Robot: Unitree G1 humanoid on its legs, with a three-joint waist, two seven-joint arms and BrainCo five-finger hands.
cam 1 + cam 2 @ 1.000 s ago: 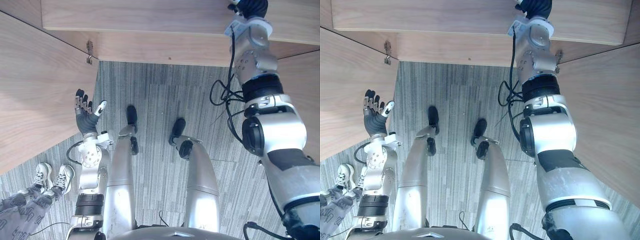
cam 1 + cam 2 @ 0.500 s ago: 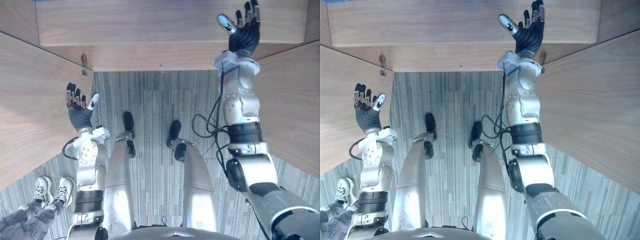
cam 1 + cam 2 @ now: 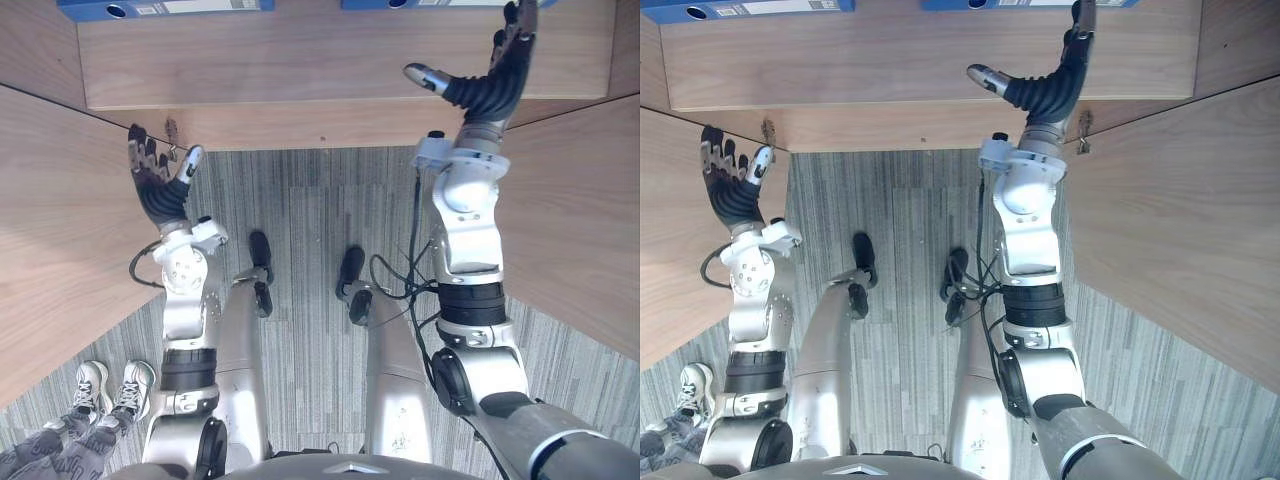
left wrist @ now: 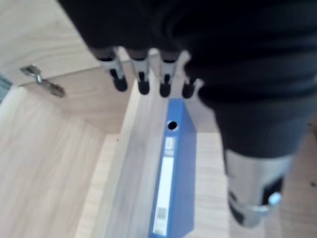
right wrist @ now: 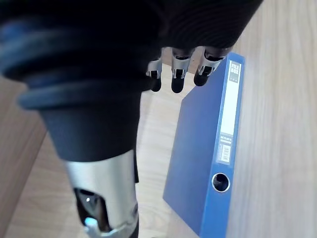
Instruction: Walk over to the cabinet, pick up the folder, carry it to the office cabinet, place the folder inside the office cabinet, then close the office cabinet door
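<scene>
Two blue folders lie flat on the wooden cabinet shelf (image 3: 330, 70), one to the left (image 3: 165, 8) and one to the right (image 3: 430, 3). My right hand (image 3: 490, 85) is raised over the shelf front, open, fingers straight and thumb spread. Its fingers (image 5: 178, 74) hover just short of the right folder (image 5: 208, 148) without touching it. My left hand (image 3: 158, 190) is held up by the left door, open and empty. Past its fingers (image 4: 141, 79) the left folder (image 4: 173, 178) lies further in on the shelf.
The cabinet's left door (image 3: 60, 230) and right door (image 3: 580, 220) stand open on either side of me, with a hinge (image 3: 175, 135) at the left corner. A person's shoes (image 3: 110, 385) rest on the grey carpet at lower left.
The camera has tilted, bringing the two folders into view. My left hand has risen toward the shelf. My right hand has risen and tipped its fingers toward the right folder.
</scene>
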